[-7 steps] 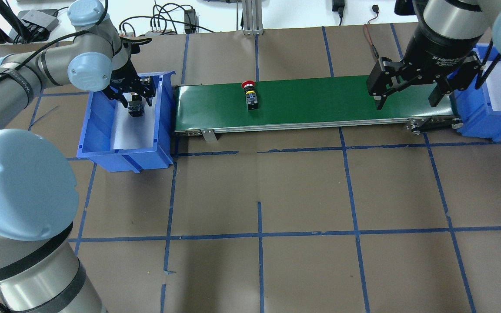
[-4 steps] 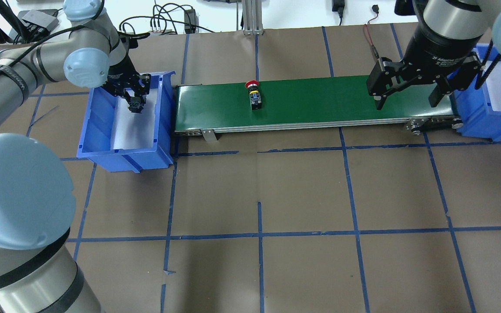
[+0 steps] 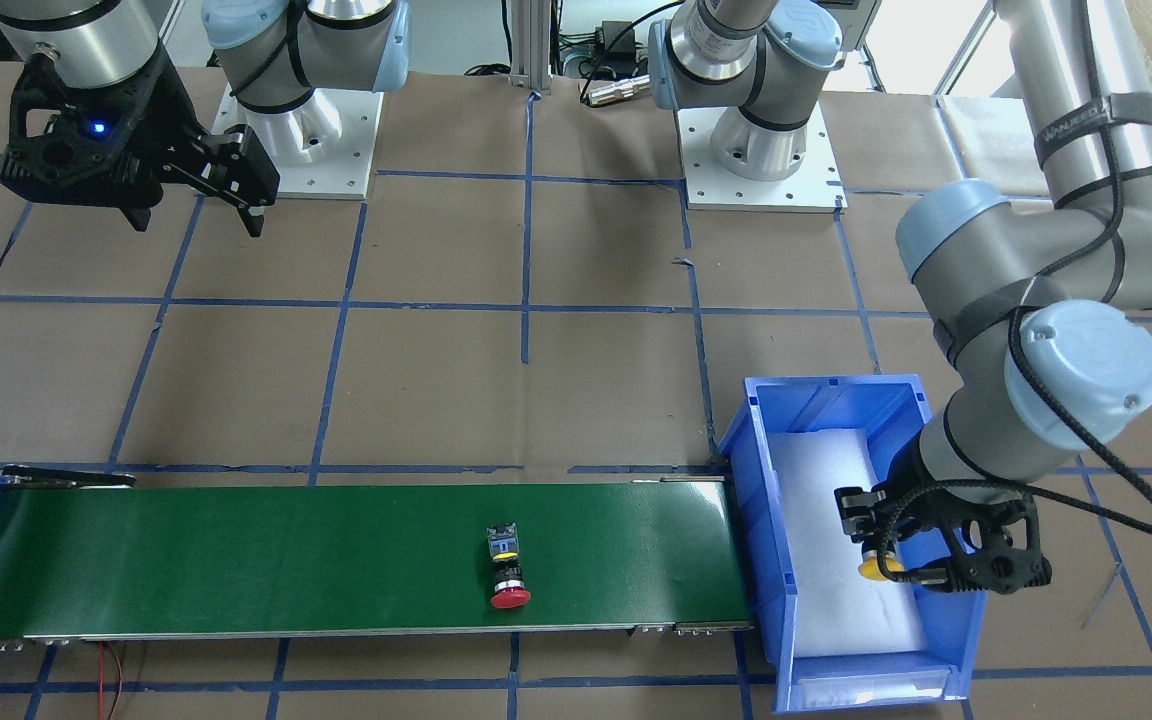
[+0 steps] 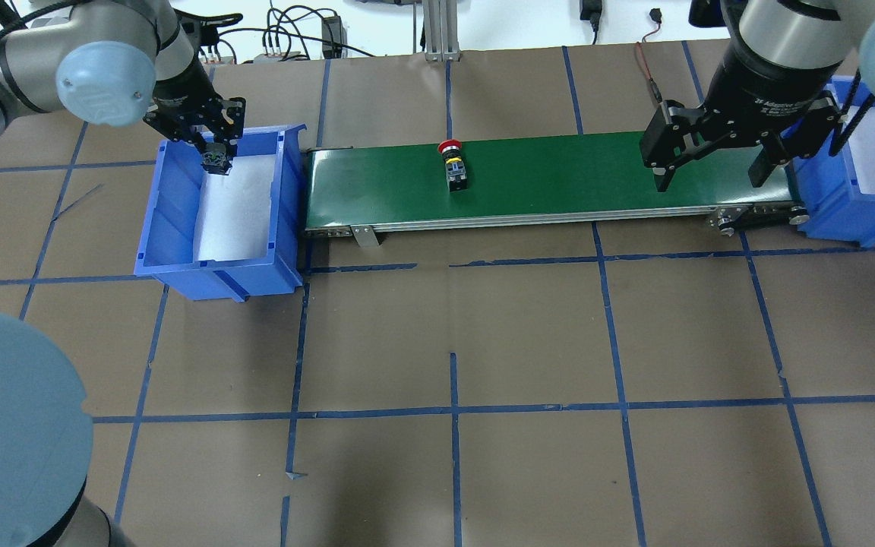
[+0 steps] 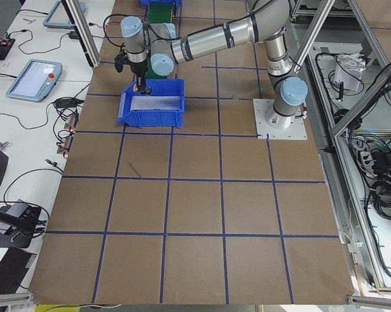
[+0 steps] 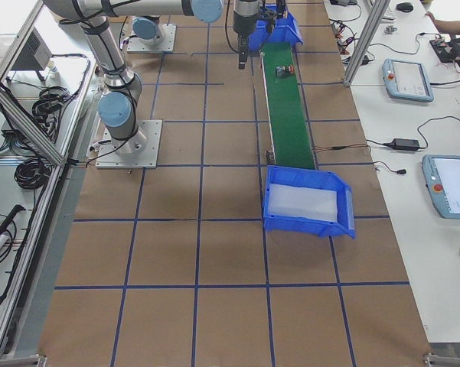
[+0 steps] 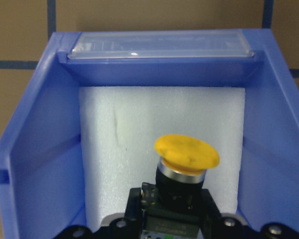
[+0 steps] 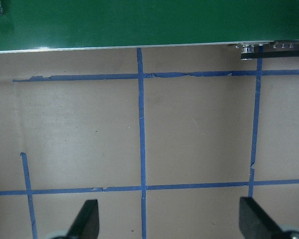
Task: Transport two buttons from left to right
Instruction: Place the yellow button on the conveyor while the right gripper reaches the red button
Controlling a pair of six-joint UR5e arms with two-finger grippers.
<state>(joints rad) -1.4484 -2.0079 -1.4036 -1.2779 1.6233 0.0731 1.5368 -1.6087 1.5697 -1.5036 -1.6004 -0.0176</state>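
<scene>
My left gripper (image 4: 216, 159) is shut on the yellow button (image 3: 876, 568) by its black body. It holds the button above the white foam floor of the left blue bin (image 4: 179, 220). In the left wrist view the yellow cap (image 7: 186, 157) points forward over the foam. The red button (image 4: 453, 163) lies on its side on the green conveyor belt (image 4: 559, 175), left of the middle; it also shows in the front-facing view (image 3: 506, 570). My right gripper (image 4: 707, 171) is open and empty above the table in front of the belt.
A second blue bin (image 4: 863, 205) stands at the belt's right end. The table is brown paper with a blue tape grid (image 4: 453, 410). Cables and boxes lie along the far edge.
My left gripper has risen from the bin floor with the yellow button. The red button has travelled a little to the right on the belt. The right arm has not moved.
</scene>
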